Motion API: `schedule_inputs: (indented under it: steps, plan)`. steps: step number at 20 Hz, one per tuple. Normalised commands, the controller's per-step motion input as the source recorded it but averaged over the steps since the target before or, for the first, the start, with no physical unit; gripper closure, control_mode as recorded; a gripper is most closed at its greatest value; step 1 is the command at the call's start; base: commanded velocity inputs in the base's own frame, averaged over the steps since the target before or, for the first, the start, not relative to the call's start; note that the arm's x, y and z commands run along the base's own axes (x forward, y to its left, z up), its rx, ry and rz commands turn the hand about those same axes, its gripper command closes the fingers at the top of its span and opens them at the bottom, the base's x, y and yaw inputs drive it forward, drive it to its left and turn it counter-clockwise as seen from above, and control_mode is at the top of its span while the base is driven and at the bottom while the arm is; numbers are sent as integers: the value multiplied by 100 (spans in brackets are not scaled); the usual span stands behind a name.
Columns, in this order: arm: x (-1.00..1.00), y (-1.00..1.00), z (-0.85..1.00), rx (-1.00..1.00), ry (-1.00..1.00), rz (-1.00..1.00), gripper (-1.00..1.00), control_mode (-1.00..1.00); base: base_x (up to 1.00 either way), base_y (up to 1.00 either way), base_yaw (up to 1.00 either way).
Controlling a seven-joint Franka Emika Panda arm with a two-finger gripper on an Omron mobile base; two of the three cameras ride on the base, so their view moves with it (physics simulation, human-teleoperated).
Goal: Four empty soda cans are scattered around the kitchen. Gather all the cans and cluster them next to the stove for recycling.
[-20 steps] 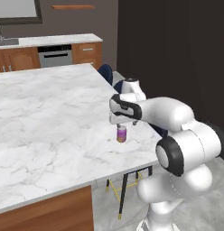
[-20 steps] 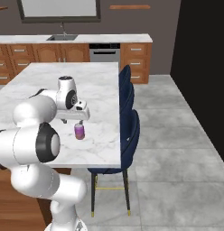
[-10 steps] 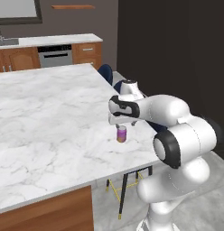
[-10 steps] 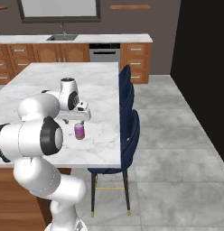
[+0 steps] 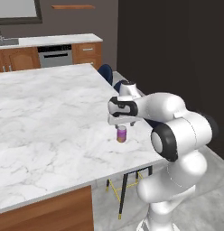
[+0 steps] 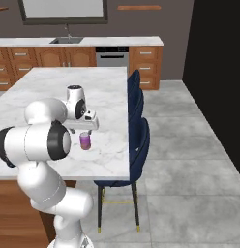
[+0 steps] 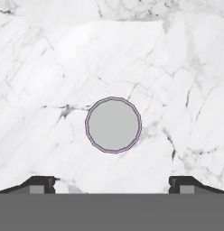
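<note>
One soda can (image 5: 121,134), purple with a pale silvery top, stands upright on the white marble island (image 5: 50,117) near its right edge. In the right base view the can (image 6: 85,141) is just under my hand. My gripper (image 5: 121,124) points straight down a little above the can, open, with nothing between its fingers. In the hand view the can's round grey top (image 7: 113,124) lies centred ahead of the gripper (image 7: 113,182), and the two fingertips (image 7: 41,184) stand wide apart, one to each side of it. The stove is out of view.
Dark blue stools (image 6: 137,126) line the island's right side, close to the can. A back counter with wooden cabinets holds a sink (image 6: 66,40) and a steel dishwasher front (image 6: 112,55). Grey tiled floor (image 6: 189,145) spreads to the right.
The arm's elbow has swung a little inward while the hand has stayed over the can. The can has not moved and the jaws are as wide as before.
</note>
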Motion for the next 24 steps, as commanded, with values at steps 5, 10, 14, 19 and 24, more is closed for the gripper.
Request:
schedule_inputs:
  steps: [5, 10, 14, 19, 24]
  plan:
    - [19, 1, -11, 0, 0, 0, -100, -100, 0, 0, 0]
    - [15, 1, -11, 0, 0, 0, -100, -100, 0, 0, 0]
    - [10, 1, -12, 0, 0, 0, -100, -100, 0, 0, 0]
    - [1, 0, -20, 0, 1, 0, -100, -100, 0, 0, 0]
    - [5, 0, -15, 0, 0, 0, -100, -100, 0, 0, 0]
